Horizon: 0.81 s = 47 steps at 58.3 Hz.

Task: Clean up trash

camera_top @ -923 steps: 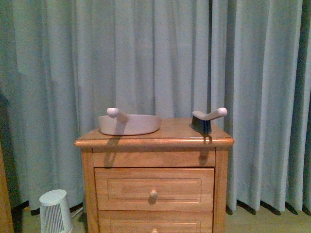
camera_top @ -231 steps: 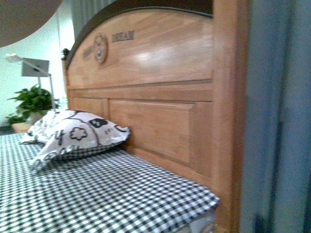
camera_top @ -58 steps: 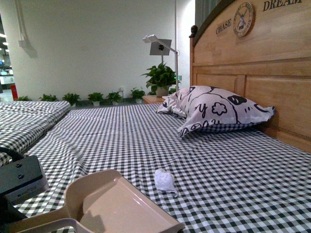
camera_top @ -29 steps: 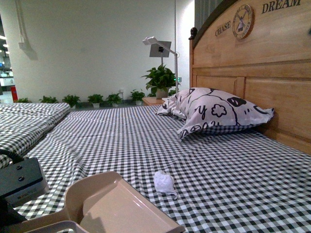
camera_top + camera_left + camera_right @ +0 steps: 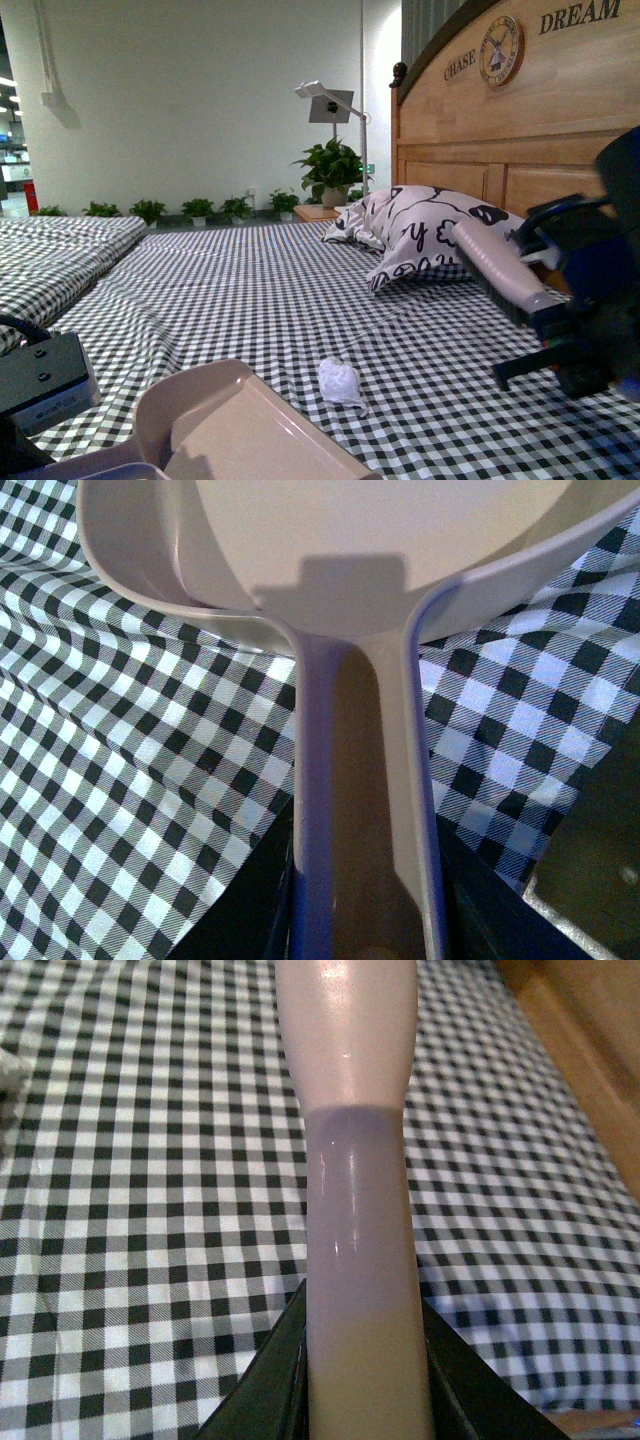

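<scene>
A wide bed (image 5: 300,290) covered in a black-and-white checked sheet fills the front view, with a tall wooden headboard (image 5: 500,110) at 2 o'clock. A black-and-white patterned pillow (image 5: 420,235) leans against the headboard.

At 7 o'clock, a beige dustpan (image 5: 240,430) lies low over the sheet, mouth turned toward the middle of the bed. The left gripper (image 5: 365,920) is clamped around its handle, as the left wrist view shows.

At 3 o'clock, the right gripper (image 5: 365,1380) grips the pale handle of a hand brush (image 5: 495,268). Its dark bristles hang above the sheet, near the pillow.

The trash (image 5: 340,382), a small crumpled white wad, sits on the sheet at 6 o'clock. It lies just beyond the dustpan's front lip and well apart from the brush.

The step in hand appears to be sweeping the wad into the pan. To do it well, the brush should probably come down on the far side of the wad and draw it toward the pan. The pan's lip should press flat on the sheet so the wad cannot slip under. Light strokes would likely avoid bunching the soft fabric.

Compared with half a second earlier, the right arm and brush have entered the front view. The wad and dustpan sit much as before.
</scene>
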Motion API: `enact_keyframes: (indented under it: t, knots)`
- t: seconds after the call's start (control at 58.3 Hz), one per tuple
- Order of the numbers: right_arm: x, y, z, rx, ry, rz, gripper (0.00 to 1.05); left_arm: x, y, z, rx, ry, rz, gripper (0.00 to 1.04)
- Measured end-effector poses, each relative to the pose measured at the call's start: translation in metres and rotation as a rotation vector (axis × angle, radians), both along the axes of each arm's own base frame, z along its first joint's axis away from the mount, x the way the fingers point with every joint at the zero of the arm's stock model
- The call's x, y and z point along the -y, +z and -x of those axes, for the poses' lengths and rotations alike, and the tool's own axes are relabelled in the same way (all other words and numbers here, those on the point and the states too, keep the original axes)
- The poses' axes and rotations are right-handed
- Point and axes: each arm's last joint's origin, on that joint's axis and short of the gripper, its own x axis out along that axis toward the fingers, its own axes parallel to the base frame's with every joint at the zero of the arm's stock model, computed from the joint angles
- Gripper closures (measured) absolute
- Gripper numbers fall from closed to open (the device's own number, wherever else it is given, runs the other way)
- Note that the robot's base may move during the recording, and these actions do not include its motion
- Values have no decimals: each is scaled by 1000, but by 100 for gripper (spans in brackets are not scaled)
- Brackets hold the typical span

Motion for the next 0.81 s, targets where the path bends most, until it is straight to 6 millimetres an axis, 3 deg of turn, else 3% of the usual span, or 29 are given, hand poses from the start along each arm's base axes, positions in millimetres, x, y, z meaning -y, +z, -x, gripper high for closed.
enact_keyframes:
  t: [0.137, 0.343, 0.498, 0.686, 0.806]
  knots:
    - [-14, -26, -27, -57, 0, 63, 84, 0, 0, 0, 0, 0, -1, 77]
    - [-25, -61, -47, -132, 2, 126, 84, 0, 0, 0, 0, 0, -1, 77]
    - [-39, -76, -46, -197, 69, 126, 84, 0, 0, 0, 0, 0, -1, 77]
    - [-56, -79, -37, -269, 208, 70, 84, 0, 0, 0, 0, 0, -1, 77]
    - [-67, -76, -21, -337, 398, 1, 84, 0, 0, 0, 0, 0, -1, 77]
